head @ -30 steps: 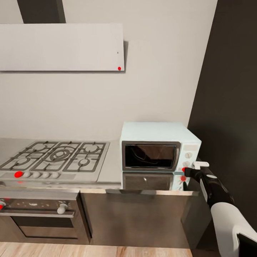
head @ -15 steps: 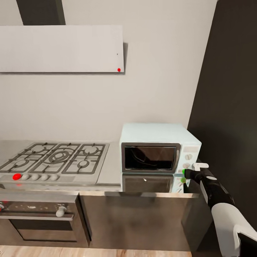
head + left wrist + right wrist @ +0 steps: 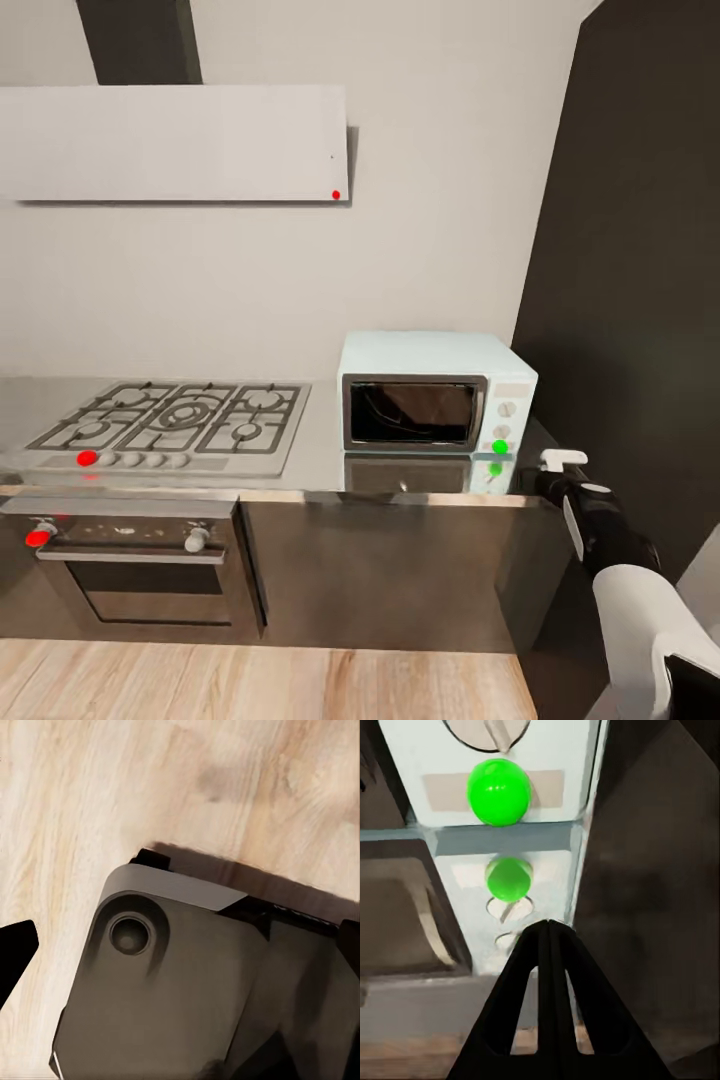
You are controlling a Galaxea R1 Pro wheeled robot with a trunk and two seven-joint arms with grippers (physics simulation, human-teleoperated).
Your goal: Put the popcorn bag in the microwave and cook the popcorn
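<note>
Since a second ago the microwave light went red to green and my right gripper pulled back from the knob panel, now just beside the countertop right end, short of the microwave. Door closed, glass dark, so I can't make out the contents. Right wrist view shows my fingers pressed together holding nothing, pointing at the green light; left gripper state I cannot tell

No legible text or labels anywhere.
</note>
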